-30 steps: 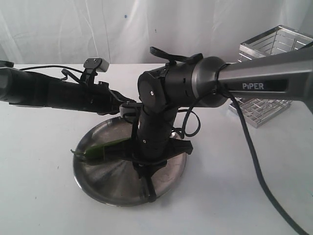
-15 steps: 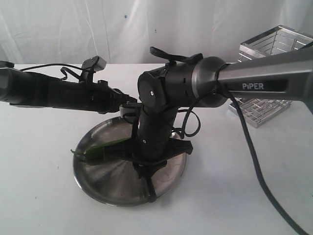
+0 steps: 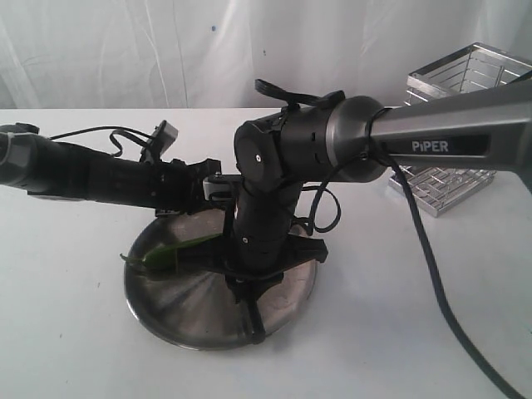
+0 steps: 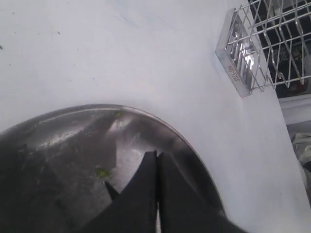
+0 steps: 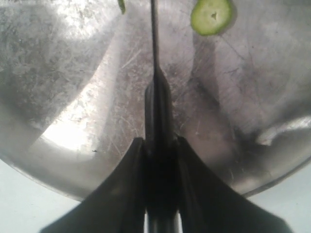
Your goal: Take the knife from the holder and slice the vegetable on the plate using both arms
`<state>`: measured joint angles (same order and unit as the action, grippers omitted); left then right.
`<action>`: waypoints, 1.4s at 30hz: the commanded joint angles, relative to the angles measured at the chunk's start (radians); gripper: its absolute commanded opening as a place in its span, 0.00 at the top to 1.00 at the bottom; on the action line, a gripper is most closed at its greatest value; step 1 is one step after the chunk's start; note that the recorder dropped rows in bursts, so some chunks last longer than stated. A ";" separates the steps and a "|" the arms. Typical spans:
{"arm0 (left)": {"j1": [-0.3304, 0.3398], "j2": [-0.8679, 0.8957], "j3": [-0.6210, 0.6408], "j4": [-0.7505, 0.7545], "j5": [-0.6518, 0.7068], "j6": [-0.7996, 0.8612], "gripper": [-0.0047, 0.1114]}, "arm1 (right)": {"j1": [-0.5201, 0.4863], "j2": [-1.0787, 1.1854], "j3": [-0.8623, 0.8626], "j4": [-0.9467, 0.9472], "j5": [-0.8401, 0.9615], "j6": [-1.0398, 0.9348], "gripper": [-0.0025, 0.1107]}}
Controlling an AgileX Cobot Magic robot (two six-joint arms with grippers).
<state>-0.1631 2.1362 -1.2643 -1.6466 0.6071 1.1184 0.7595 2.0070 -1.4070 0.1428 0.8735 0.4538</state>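
Knife [image 5: 154, 58] clamped in right gripper [image 5: 158, 145], blade over plate [image 5: 73, 97]; left gripper [image 4: 156, 162] closed, empty.

Exterior camera facing the table front-on, both wrist cameras close above the plate [image 3: 166, 312] (shared by all views)

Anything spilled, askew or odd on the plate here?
Nothing alarming. A cut round slice and small green bits lie loose on the plate, apart from the knife. That fits slicing; nothing lies off the plate.

Scratched brushed-metal plate [image 5: 73, 87], shiny wire holder [image 4: 262, 48]
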 commanded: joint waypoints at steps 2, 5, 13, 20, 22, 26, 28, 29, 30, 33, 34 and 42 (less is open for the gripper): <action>0.001 0.005 -0.003 0.030 0.004 0.003 0.96 | 0.001 -0.004 0.003 -0.002 -0.001 -0.005 0.98; 0.001 0.005 -0.003 0.082 -0.030 0.007 0.96 | 0.001 -0.004 0.003 -0.002 -0.001 -0.005 0.98; 0.001 0.005 -0.003 0.232 -0.118 0.007 0.96 | 0.001 -0.004 0.003 -0.004 -0.001 -0.005 0.98; 0.001 0.005 -0.003 0.279 -0.143 0.007 0.96 | 0.001 -0.004 0.003 -0.004 -0.005 -0.005 0.98; 0.001 0.005 -0.003 0.296 -0.143 0.007 0.96 | 0.001 -0.004 0.003 -0.004 -0.009 -0.005 0.98; 0.001 0.005 -0.003 0.322 -0.146 0.007 0.96 | 0.001 0.007 0.003 -0.004 -0.019 -0.005 0.98; 0.001 0.005 -0.003 0.322 -0.146 0.007 0.96 | 0.001 0.010 0.003 -0.004 -0.019 -0.005 0.98; 0.001 0.005 -0.003 0.322 -0.146 0.007 0.96 | 0.001 0.013 0.005 -0.004 -0.019 -0.005 0.98; 0.001 0.005 -0.003 0.324 -0.144 0.007 0.96 | 0.001 0.013 0.008 -0.004 -0.024 -0.005 0.98; 0.001 0.005 -0.003 0.347 -0.144 0.007 0.96 | 0.001 0.015 0.023 -0.004 -0.028 -0.013 0.98; 0.001 0.005 -0.003 0.354 -0.144 0.007 0.96 | 0.001 0.017 0.030 -0.004 -0.025 -0.023 0.98; 0.001 0.005 -0.003 0.359 -0.137 0.003 0.96 | 0.001 0.026 0.037 0.005 -0.014 -0.059 0.98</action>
<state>-0.1647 2.1340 -1.2770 -1.3397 0.4899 1.1269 0.7653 2.0299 -1.3831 0.1544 0.8451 0.3898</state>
